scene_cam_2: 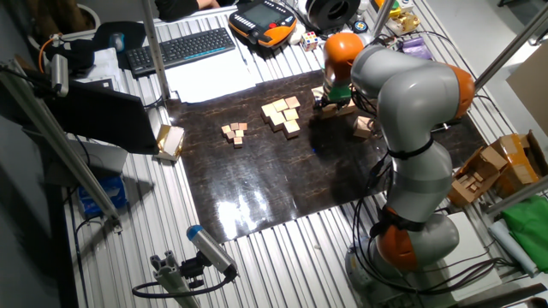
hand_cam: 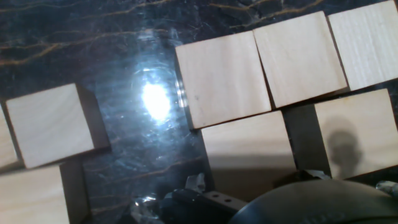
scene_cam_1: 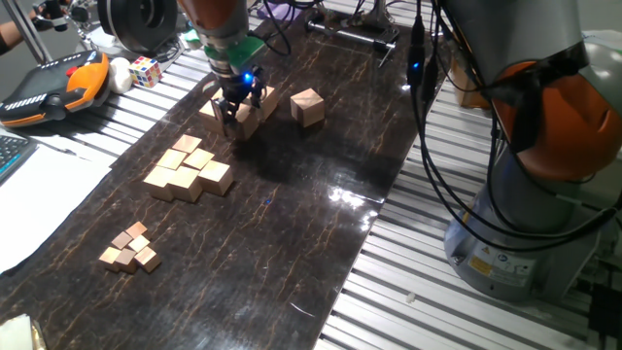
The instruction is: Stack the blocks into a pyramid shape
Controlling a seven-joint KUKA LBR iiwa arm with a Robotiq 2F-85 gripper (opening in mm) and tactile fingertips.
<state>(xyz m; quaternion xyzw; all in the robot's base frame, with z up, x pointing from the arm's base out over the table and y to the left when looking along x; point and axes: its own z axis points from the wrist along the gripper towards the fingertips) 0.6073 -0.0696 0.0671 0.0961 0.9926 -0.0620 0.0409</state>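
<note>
The gripper point(scene_cam_1: 236, 109) is down low over a cluster of large blocks point(scene_cam_1: 255, 109) at the far end of the dark mat point(scene_cam_1: 292, 224). Its fingers are spread wide, but I cannot tell whether they have hold of a block. One more block point(scene_cam_1: 307, 106) sits alone just to the side. In the hand view, several block tops point(hand_cam: 224, 78) lie side by side, touching, with another block point(hand_cam: 50, 124) apart across a strip of mat. Nearer me lie medium cubes point(scene_cam_1: 188, 169) and tiny cubes point(scene_cam_1: 130, 247).
</note>
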